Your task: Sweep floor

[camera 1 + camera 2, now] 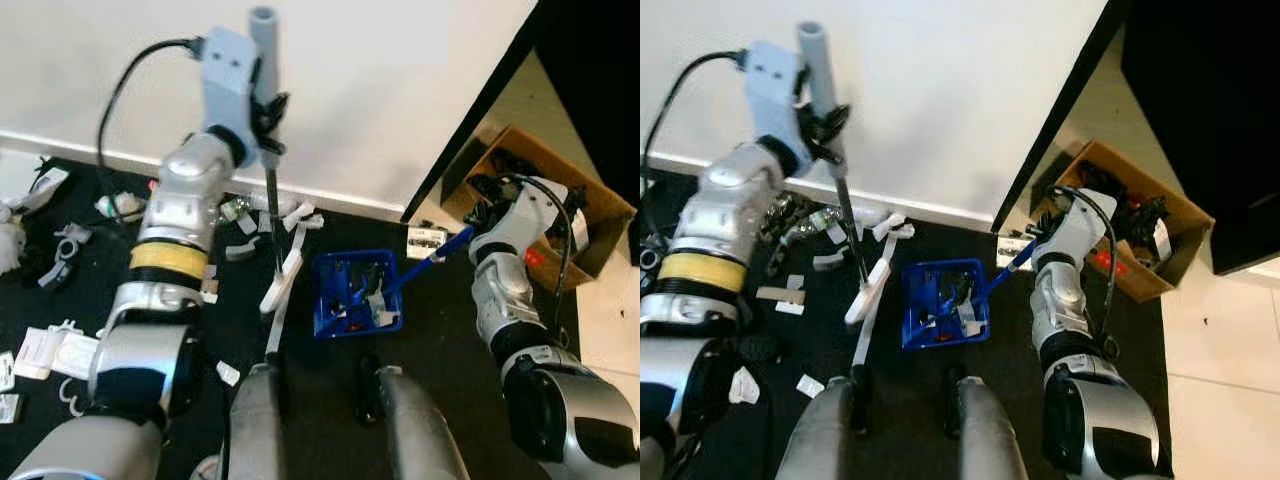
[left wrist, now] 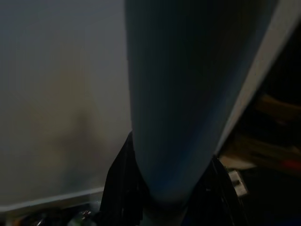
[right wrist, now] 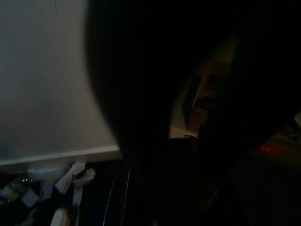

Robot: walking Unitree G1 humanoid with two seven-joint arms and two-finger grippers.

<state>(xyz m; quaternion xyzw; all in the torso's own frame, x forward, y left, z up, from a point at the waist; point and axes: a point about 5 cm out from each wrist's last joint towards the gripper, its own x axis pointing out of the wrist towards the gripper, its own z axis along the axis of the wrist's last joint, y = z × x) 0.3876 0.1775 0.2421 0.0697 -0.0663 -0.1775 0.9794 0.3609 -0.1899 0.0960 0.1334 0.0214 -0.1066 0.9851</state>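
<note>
Nearest to us, at the bottom edge of the head views, we are seeing our two rounded grey legs (image 1: 400, 425) standing on a matte black floor (image 1: 330, 390). Just ahead of them a blue plastic dustpan (image 1: 355, 293) with an open, box-like shape is resting flat on the floor, holding white scraps and some dark bits. Its thin blue handle (image 1: 430, 258) is slanting up to our right gripper (image 1: 478, 225); the handle is ending at that gripper, but we cannot tell how its fingers are standing.

Beside the dustpan on our left, the broom (image 1: 272, 215) is reaching the floor: a slim dark shaft ending in a pale, flat head (image 1: 281, 285) that is touching the floor among crumpled white paper strips (image 1: 300, 217). Higher up, our left gripper (image 1: 268, 125) is closing its black fingers (image 1: 272, 108) around a smooth grey tubular grip (image 1: 264, 45) that is sticking up above them. In the left wrist view that grey tube is looming large and rounded between the dark fingers.

Farther out on our left, small white packets (image 1: 45, 350), plastic bits and a little bottle (image 1: 118, 206) are lying scattered over the black floor. Beyond them a white baseboard (image 1: 330, 195) is running under a plain white wall (image 1: 400, 80). On our far right an open brown cardboard box (image 1: 560, 195) with dark and red contents is sitting on a pale floor.
</note>
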